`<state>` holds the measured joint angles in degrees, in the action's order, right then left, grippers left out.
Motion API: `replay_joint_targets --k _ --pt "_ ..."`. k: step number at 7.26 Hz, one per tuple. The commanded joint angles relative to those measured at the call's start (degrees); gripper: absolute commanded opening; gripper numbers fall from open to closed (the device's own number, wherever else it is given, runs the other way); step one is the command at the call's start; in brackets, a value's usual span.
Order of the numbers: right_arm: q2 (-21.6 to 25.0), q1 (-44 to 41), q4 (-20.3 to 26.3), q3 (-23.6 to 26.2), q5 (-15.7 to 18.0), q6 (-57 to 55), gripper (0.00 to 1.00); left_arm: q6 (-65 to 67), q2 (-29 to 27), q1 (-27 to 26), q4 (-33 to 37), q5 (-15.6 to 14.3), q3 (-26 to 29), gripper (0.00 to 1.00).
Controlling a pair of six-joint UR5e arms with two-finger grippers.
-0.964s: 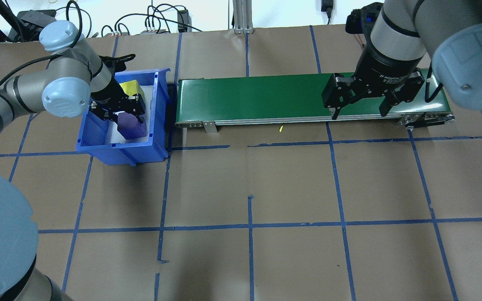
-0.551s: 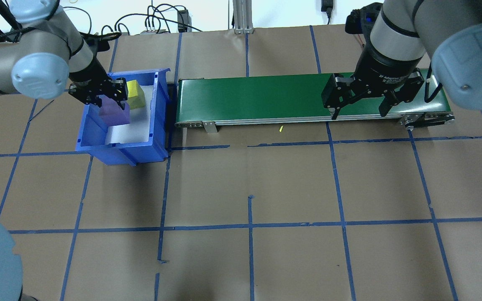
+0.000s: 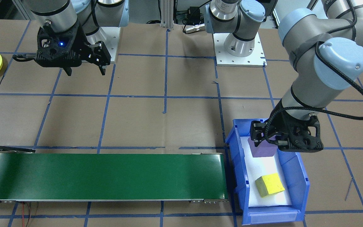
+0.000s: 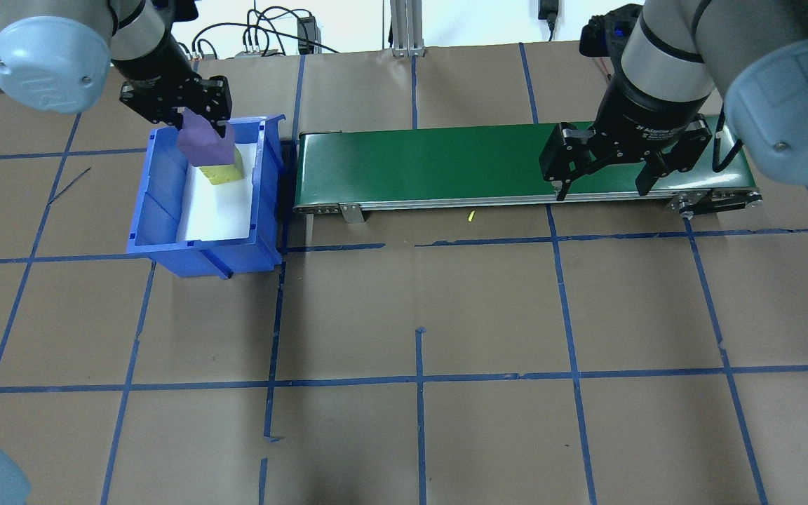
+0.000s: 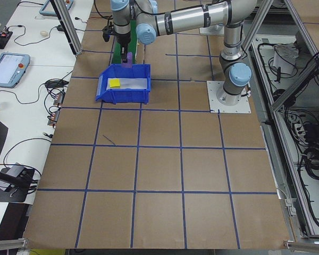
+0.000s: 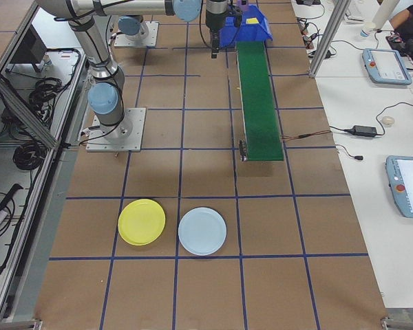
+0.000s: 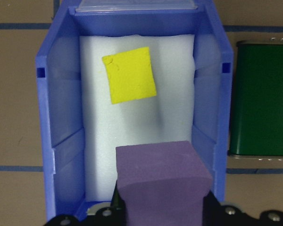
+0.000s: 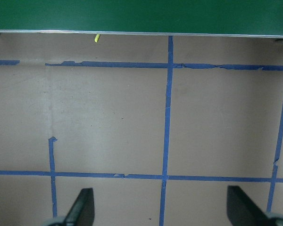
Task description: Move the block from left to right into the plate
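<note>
Left gripper [image 4: 197,116] in the upper left of the overhead view – fingers clamped on the purple block [image 4: 204,142], which hangs lifted above the far end of the blue bin [image 4: 165,231]. Left wrist view shows the same block filling the bottom centre of the frame, squeezed between the two fingers, with the bin's white foam floor below it. Front-facing view: the block sits under the gripper at right centre, over the bin's upper end, clear of the foam.

Yellow block [image 3: 269,185] lies loose on the foam in the bin, lower right of the front-facing view, apart from the purple one.

Right gripper [image 4: 604,184] in the upper right of the overhead view – fingers spread wide, holding nothing, hanging in front of the right end of the green conveyor belt [image 4: 432,165]. Right wrist view shows both fingertips at the bottom corners, only bare brown tabletop [image 8: 108,117] with blue tape lines between them.

Yellow plate [image 6: 142,221] rests on the tabletop in the lower left of the right-side view, just beside a light blue plate [image 6: 202,231], well apart from the bin and both blocks. Its edge also shows at the far left of the front-facing view.
</note>
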<state>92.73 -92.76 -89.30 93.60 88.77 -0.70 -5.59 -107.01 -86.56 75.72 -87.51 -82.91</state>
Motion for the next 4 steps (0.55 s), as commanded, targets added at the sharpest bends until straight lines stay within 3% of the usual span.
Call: replay_joint_targets --k 1,3,4 --pt "0.0 0.0 0.0 0.0 0.0 0.0 1.00 1.0 -4.0 -3.1 -4.8 3.1 0.8 0.29" --pt "0.0 -0.1 -0.1 0.0 0.0 0.0 1.00 9.5 -9.8 -8.2 -13.2 3.1 1.2 0.30" --pt "0.0 -0.1 -0.1 0.0 0.0 0.0 1.00 10.5 -11.5 -9.8 -13.3 2.7 1.1 0.30"
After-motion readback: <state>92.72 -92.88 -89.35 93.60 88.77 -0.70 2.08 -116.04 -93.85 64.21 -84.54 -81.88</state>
